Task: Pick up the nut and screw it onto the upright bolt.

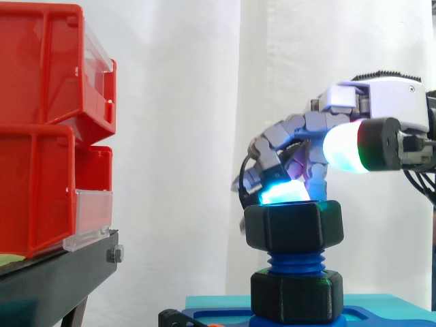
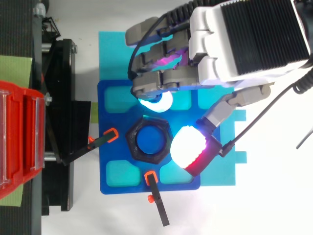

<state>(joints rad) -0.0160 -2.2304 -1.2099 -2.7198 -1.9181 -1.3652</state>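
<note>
The bolt [image 1: 296,261] stands upright on a blue plate [image 2: 105,122], its long axis vertical and its threaded end pointing straight up; the nut [image 1: 293,228] sits level on the top threads, its hole in line with the bolt's axis, and from above the blue end of the bolt shows through the middle of the black hexagon; a band of bare thread separates it from a lower nut [image 1: 296,294] near the foot of the bolt, also level. The hand [image 1: 340,102] comes in from the right of the side view and bends down near the nut, its fingertip and thumb beside the nut in the top view; it does not have hold of the nut. The blue plate lies on a cyan sheet [image 2: 112,54]; two black clamps with orange tips, one [image 2: 100,143] on the side toward the bins and one [image 2: 157,200] at the plate's lower edge in the top view, point in toward the bolt. Red bins [image 1: 41,136] are stacked on a black stand [image 1: 54,279], well apart from the bolt.
</note>
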